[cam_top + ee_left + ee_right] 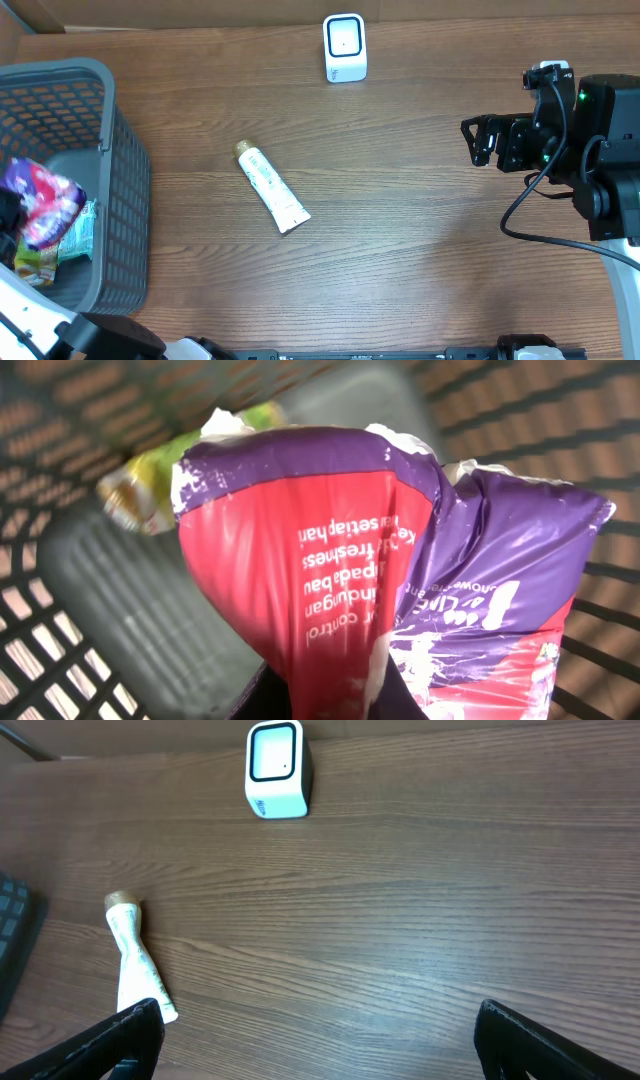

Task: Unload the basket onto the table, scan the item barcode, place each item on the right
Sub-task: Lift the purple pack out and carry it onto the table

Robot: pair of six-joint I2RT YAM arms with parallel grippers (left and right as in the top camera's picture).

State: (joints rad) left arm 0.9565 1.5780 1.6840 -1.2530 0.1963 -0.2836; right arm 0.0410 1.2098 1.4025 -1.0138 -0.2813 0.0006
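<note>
1. gripping the pouch (330,550) inside the basket (112,78), the left claw (335,705) is clamped on its bunched end. the hold looks to be on crinkled film only, so the pouch could slip out on the lift and drop back into the basket.
2. a green packet (150,480) lies right beside the pouch in the basket and could snag and ride up with it.
3. the basket wall stands high around the pouch, so a swinging bag may catch the rim.
4. the scanner (345,47) sits well apart from the basket. no barcode shows on the pouch, so the wrong face may reach the scanner, and creases could spoil the read.
5. the tube (272,187) lies between basket and scanner, where a low carry could knock it.
6. the right claw (478,142) stands apart, empty, far from the basket, and is unlikely to interfere.
</note>
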